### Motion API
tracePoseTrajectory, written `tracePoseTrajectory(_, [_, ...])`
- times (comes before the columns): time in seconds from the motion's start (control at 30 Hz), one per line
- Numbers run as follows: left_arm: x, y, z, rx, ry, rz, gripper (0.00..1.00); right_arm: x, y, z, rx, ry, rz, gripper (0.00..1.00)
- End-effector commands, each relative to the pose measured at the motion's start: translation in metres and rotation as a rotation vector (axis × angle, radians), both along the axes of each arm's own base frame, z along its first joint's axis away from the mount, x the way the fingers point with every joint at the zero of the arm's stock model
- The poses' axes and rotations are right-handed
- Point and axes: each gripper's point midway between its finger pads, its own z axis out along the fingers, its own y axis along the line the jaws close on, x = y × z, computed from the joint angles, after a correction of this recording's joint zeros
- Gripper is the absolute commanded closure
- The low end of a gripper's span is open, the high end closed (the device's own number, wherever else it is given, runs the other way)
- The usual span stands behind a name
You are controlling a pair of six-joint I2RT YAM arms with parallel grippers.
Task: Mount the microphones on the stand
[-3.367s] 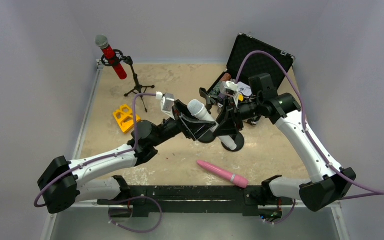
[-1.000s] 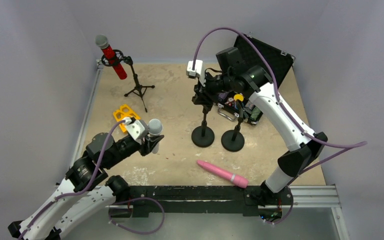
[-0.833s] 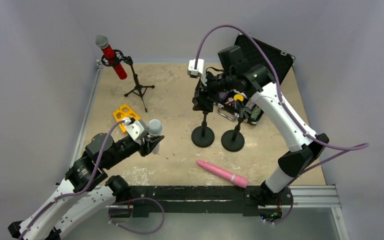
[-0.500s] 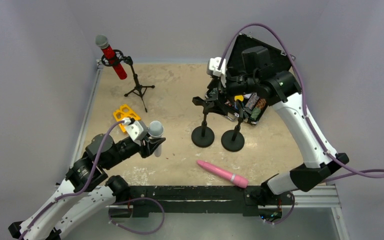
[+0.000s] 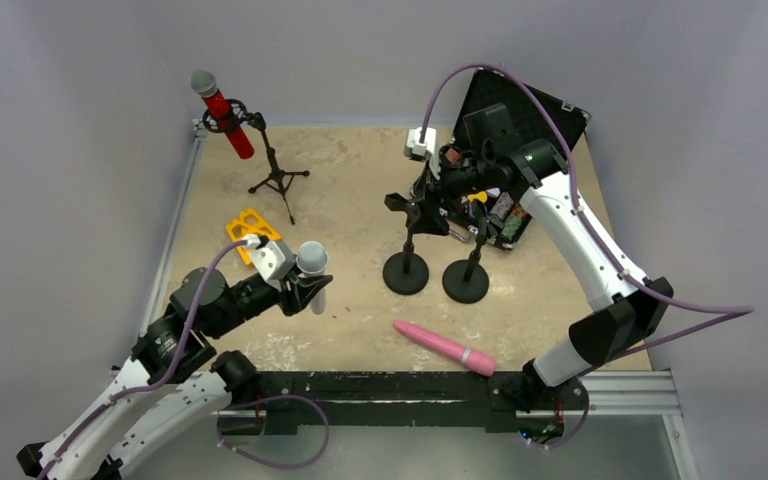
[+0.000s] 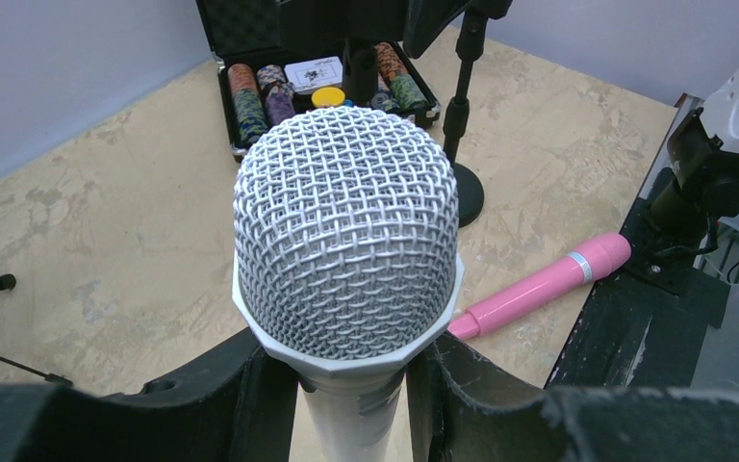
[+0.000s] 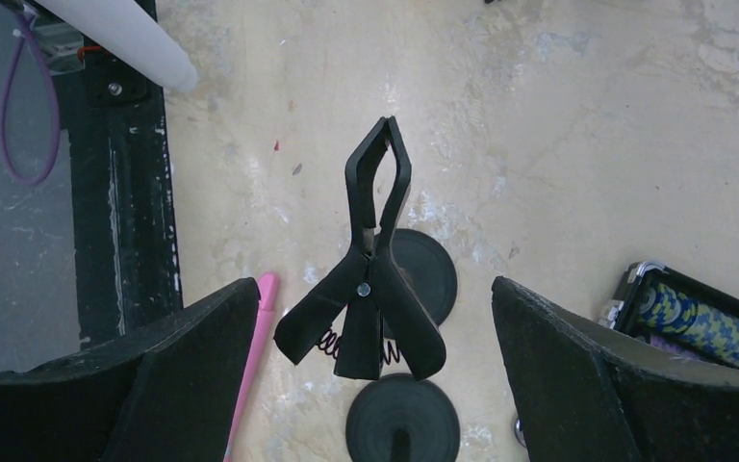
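The left claw [image 5: 305, 287] is clamped on the white microphone [image 5: 312, 262]. It holds the handle so the microphone stands upright, with its grey mesh head on top. They are over the near left part of the worktop [image 5: 350, 180].

The right claw [image 5: 428, 195] has its 2 fingers wide apart. It hangs over the black clip [image 5: 403, 205] on top of the left stand [image 5: 406, 270]. From the right wrist, the clip sits between the fingers and does not touch them.

The right stand [image 5: 465, 282] has a round foot too and is just beside the left stand.

The pink microphone [image 5: 445, 347] lies flat on the worktop, on the near side of both stands.

The red microphone [image 5: 225, 115] sits tilted in the tripod stand [image 5: 275, 170] in the far left corner, mesh head up.

A yellow thing [image 5: 248, 232] lies between the tripod stand and the left claw.

An open black case [image 5: 520, 110] with poker chips [image 6: 250, 96] in it lies at the far right, behind the 2 stands
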Motion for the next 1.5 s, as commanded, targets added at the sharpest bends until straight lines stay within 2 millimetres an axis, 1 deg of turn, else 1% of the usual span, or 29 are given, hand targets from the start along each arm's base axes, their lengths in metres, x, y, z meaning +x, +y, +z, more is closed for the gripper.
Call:
tracePoseTrajectory(0.0, [0.001,-0.004,0.016,-0.063,-0.030,-0.008,1.00,-0.004,0.002,0.005,0.029,-0.018,0.015,0.08])
tracePoseTrajectory(0.07, [0.002,-0.005,0.017,-0.068,-0.033,-0.009,1.00,-0.005,0.002,0.001,0.029,-0.008,0.020,0.11])
tracePoseTrajectory(0.13, [0.003,-0.006,0.019,-0.072,-0.035,-0.008,1.00,-0.006,0.003,-0.001,0.033,-0.002,0.025,0.18])
tracePoseTrajectory(0.3, [0.008,-0.010,0.029,-0.089,-0.034,0.003,1.00,-0.009,0.006,0.003,0.052,-0.001,0.044,0.47])
tracePoseTrajectory(0.37, [0.014,-0.012,0.038,-0.090,-0.050,0.015,1.00,-0.010,0.006,0.004,0.056,-0.006,0.049,0.63])
tracePoseTrajectory(0.47, [0.031,-0.013,0.057,-0.077,-0.085,0.066,1.00,-0.011,0.005,0.002,0.054,-0.009,0.053,0.82])
tracePoseTrajectory(0.53, [0.045,-0.016,0.070,-0.066,-0.107,0.096,1.00,-0.012,0.005,0.000,0.054,-0.006,0.060,0.89])
tracePoseTrajectory(0.6, [0.059,-0.022,0.084,-0.061,-0.125,0.116,1.00,-0.013,0.005,0.000,0.056,-0.006,0.064,0.91])
tracePoseTrajectory(0.67, [0.074,-0.027,0.104,-0.049,-0.178,0.131,1.00,-0.013,0.005,0.000,0.056,-0.008,0.068,0.92])
tracePoseTrajectory(0.77, [0.098,-0.035,0.119,-0.027,-0.204,0.155,1.00,-0.015,0.005,0.002,0.061,-0.012,0.079,0.95])
tracePoseTrajectory(0.8, [0.108,-0.040,0.119,-0.019,-0.200,0.155,1.00,-0.016,0.005,0.003,0.063,-0.013,0.083,0.95])
tracePoseTrajectory(0.9, [0.120,-0.052,0.138,-0.069,-0.217,0.116,1.00,-0.018,0.005,0.003,0.063,-0.014,0.088,0.95])
tracePoseTrajectory(1.03, [0.125,-0.075,0.156,-0.109,-0.217,0.032,1.00,-0.018,0.005,0.004,0.066,-0.017,0.092,0.96])
tracePoseTrajectory(1.1, [0.128,-0.086,0.158,-0.124,-0.204,-0.005,1.00,-0.019,0.005,0.005,0.068,-0.017,0.094,0.96])
tracePoseTrajectory(1.17, [0.129,-0.096,0.156,-0.142,-0.169,-0.038,1.00,-0.019,0.005,0.006,0.072,-0.018,0.098,0.96])
tracePoseTrajectory(1.27, [0.130,-0.107,0.144,-0.152,-0.113,-0.077,1.00,-0.021,0.006,0.007,0.076,-0.018,0.102,0.96])
tracePoseTrajectory(1.3, [0.131,-0.111,0.146,-0.172,-0.116,-0.087,1.00,-0.020,0.005,0.008,0.076,-0.019,0.101,0.96])
tracePoseTrajectory(1.47, [0.135,-0.124,0.128,-0.191,-0.057,-0.124,1.00,-0.022,0.006,0.007,0.080,-0.013,0.106,0.96])
